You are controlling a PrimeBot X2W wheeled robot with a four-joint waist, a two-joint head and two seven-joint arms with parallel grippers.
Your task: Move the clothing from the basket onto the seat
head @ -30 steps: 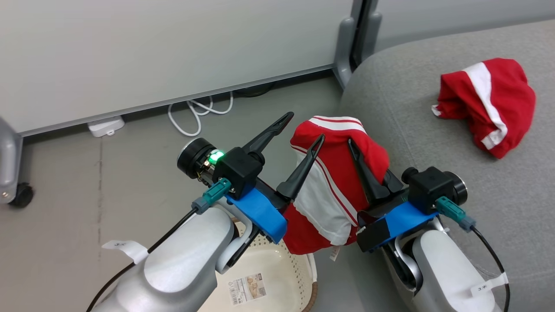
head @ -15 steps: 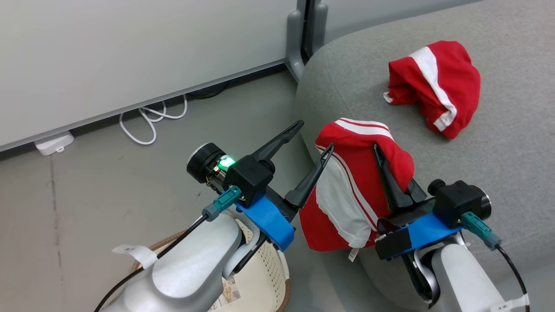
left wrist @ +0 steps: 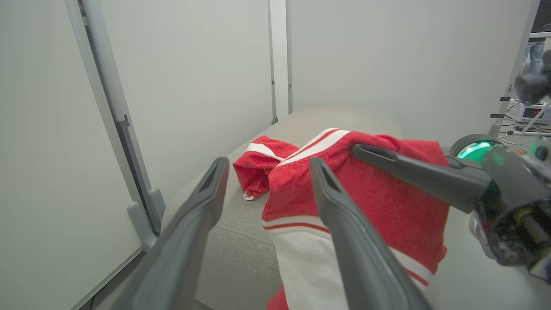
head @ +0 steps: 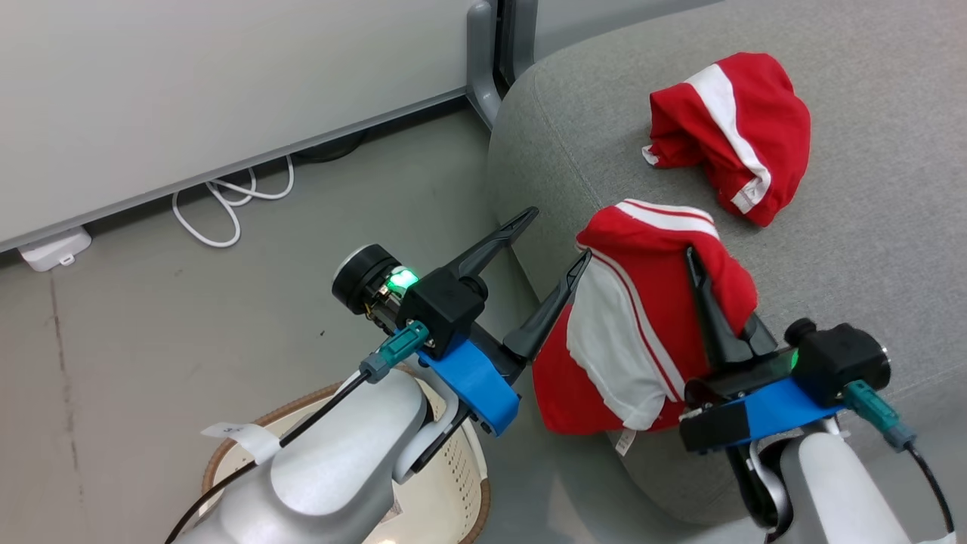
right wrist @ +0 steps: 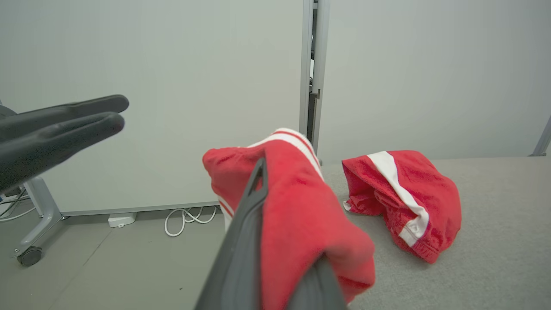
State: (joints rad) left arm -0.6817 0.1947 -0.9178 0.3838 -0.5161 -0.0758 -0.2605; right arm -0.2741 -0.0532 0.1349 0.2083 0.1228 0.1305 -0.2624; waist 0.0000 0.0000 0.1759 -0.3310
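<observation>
seat: loose garment | right gripper clamped on held garment; left gripper spread | arm tag unreadable

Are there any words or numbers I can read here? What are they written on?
Nothing here reads clearly.
White tag on the black cable: dark marks, too small to read.
Small white tag hanging from the nearer red garment: too small to read.
Box with a red display in the left wrist view: digits too blurred to read.
</observation>
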